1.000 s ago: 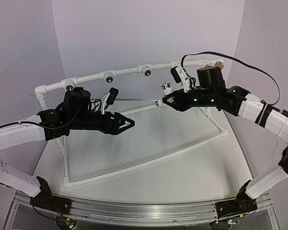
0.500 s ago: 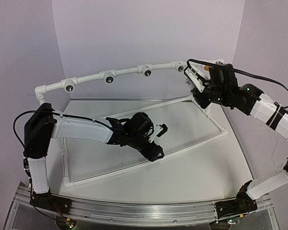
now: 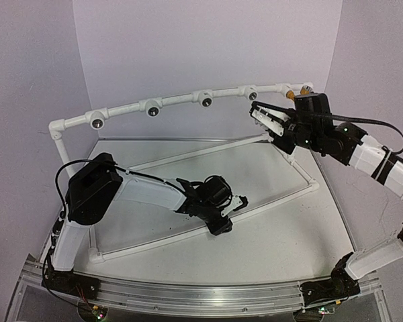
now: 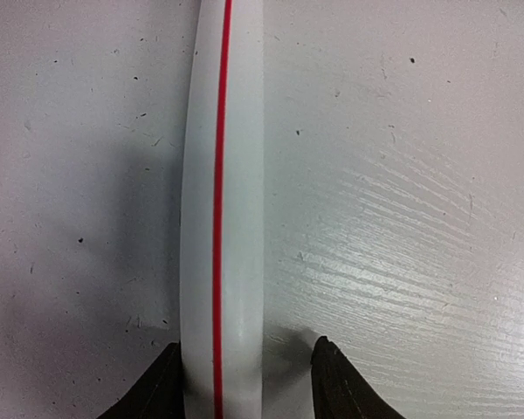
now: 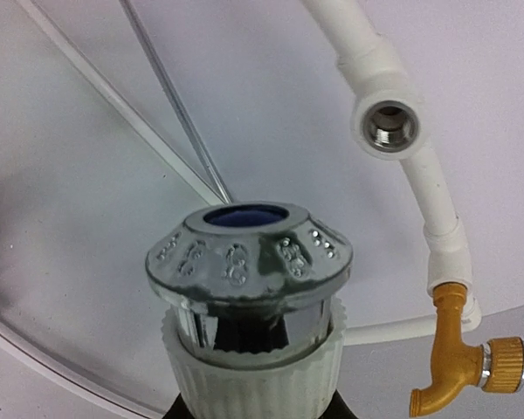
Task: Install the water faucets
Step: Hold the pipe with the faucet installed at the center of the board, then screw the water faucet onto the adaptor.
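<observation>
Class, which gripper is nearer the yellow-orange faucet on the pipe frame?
Right. The right gripper is up by the top rail, close beside the yellow-orange faucet; the left gripper is far away, astride a red-striped pipe on the table.

You're dropping the left gripper from mid-air onto the table. It's now straddling the red-striped pipe, jaws narrowing, probably not clamping yet. You're also carrying the white faucet in the right gripper rightward, closing on the empty socket next to the yellow-orange faucet.
</observation>
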You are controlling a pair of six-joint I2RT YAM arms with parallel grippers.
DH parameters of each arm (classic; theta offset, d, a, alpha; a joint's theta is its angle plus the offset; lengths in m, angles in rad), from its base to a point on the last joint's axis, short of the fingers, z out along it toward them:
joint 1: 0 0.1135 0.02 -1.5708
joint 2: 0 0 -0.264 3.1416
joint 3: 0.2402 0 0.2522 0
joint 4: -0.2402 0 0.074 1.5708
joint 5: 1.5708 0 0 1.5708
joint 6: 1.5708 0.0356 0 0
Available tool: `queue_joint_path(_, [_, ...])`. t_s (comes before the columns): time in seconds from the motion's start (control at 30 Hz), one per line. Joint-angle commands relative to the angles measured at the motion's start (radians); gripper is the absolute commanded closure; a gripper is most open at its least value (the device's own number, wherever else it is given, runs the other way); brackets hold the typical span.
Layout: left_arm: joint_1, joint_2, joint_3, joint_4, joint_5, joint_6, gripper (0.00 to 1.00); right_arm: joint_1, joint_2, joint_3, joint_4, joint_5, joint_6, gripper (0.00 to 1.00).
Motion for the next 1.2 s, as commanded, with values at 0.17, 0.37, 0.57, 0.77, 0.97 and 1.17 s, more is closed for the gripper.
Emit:
queue_joint_path(0.17, [0.0,-0.019,-0.139,0.073,0.048,0.091,0.92,0.04,-0.05,-0.271,0.728,-0.007,-0.657,1.0])
queue_joint_path(0.37, [0.0,-0.048,-0.251,0.082,0.048,0.069,1.0,0.035,0.016,-0.344,1.049,-0.017,-0.934,1.0])
queue_joint_path(0.57, [0.0,-0.052,-0.361,0.141,0.035,0.027,1.0,0.032,0.029,-0.348,1.145,-0.059,-0.947,1.0])
queue_joint_path(0.77, [-0.001,-0.044,-0.377,0.163,-0.007,0.012,1.0,-0.027,-0.002,-0.348,1.089,-0.147,-0.843,1.0])
queue_joint_path(0.97, [-0.012,-0.031,-0.379,0.173,-0.03,0.008,1.0,-0.049,-0.009,-0.322,1.014,-0.18,-0.777,1.0])
queue_joint_path(1.17, [-0.019,-0.016,-0.37,0.172,-0.041,0.011,1.0,-0.048,0.006,-0.314,1.018,-0.184,-0.778,1.0])
